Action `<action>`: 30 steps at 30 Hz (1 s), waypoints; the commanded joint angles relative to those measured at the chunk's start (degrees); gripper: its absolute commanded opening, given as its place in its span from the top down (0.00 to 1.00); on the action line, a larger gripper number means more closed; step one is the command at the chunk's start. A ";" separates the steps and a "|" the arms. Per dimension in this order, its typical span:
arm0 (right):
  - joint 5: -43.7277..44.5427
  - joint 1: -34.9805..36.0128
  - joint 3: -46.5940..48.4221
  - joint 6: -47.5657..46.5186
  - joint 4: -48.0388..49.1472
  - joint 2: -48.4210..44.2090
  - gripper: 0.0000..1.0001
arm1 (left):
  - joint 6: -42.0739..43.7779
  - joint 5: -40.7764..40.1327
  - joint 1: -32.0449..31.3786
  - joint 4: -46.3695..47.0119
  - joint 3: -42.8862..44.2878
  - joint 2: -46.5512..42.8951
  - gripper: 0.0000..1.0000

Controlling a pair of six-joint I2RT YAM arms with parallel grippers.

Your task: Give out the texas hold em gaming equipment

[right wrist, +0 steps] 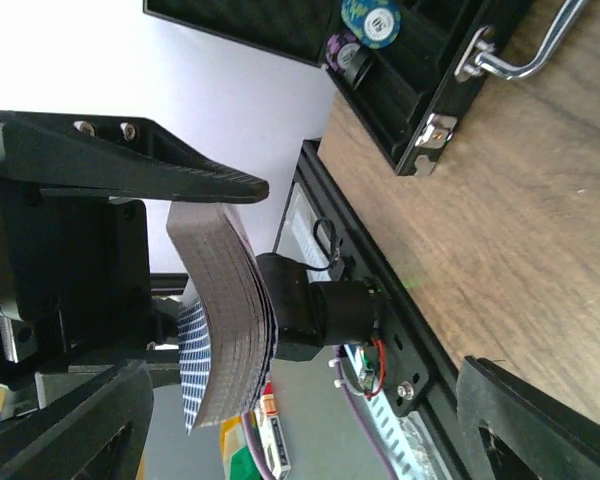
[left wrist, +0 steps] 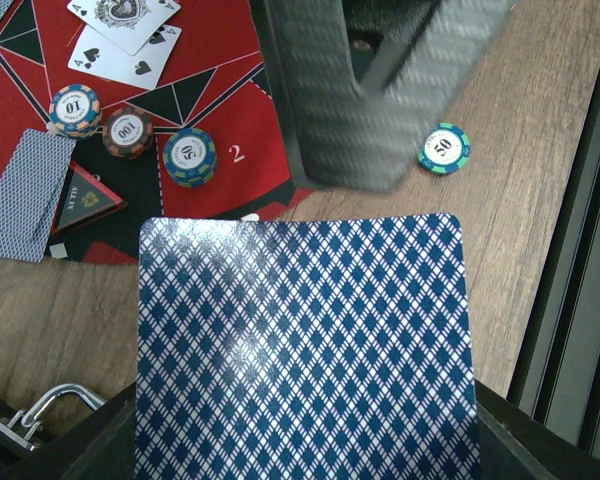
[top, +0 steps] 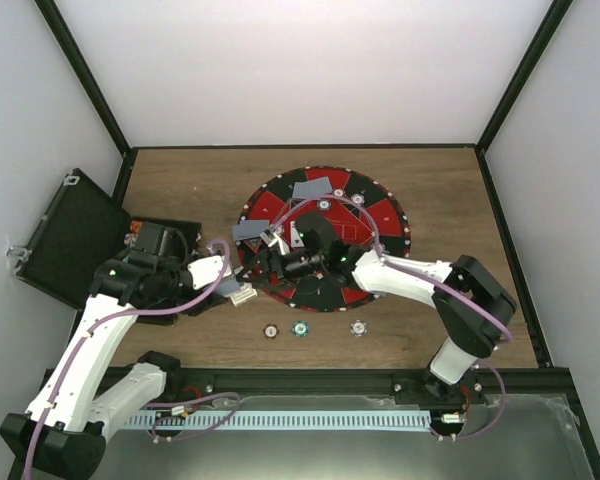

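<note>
Your left gripper (top: 242,292) is clamped tight on the deck (left wrist: 300,360). The blue-diamond backs face its camera. The deck hangs over the near-left rim of the round mat (top: 380,215), partly above bare wood.

Your right gripper (top: 270,266) has its jaws spread wide with nothing in them. It sits over the mat just beyond the deck, pointed at it. The right wrist view shows the deck edge-on and bowed, ahead of the spread fingers. Can't tell if there's any contact.

On the mat:
- 10 chip (left wrist: 75,108), 100 chip (left wrist: 127,132) and blue 50 chip (left wrist: 189,156) sit side by side
- two face-up cards (left wrist: 115,55), both spades, overlap
- two overlapping face-down cards lie at the rim
- another face-down card (top: 310,187) lies on the far side

Off the mat, a row of three chips (top: 300,328) sits on the wood between the mat and your bases.

The black case (top: 65,235) lies open at the table's left, with stacked chips (right wrist: 370,20) inside.
</note>
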 commanded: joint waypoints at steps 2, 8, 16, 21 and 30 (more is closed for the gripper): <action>-2.30 2.50 3.45 4.33 6.04 3.26 0.16 | 1.17 1.84 0.03 1.14 -0.12 -0.38 0.96; -3.66 4.38 7.41 6.55 8.52 7.96 0.18 | 1.18 2.10 0.03 1.09 0.18 -0.25 0.95; -5.59 5.50 11.04 9.42 11.73 13.72 0.23 | 1.31 2.02 0.03 0.81 0.41 -0.63 0.95; -5.64 4.79 9.92 9.18 11.81 14.47 0.27 | 1.44 1.68 0.06 0.48 0.41 -0.84 0.95; -5.54 0.02 2.68 7.94 11.83 10.91 0.34 | 1.61 1.78 0.03 0.48 0.66 -0.78 0.96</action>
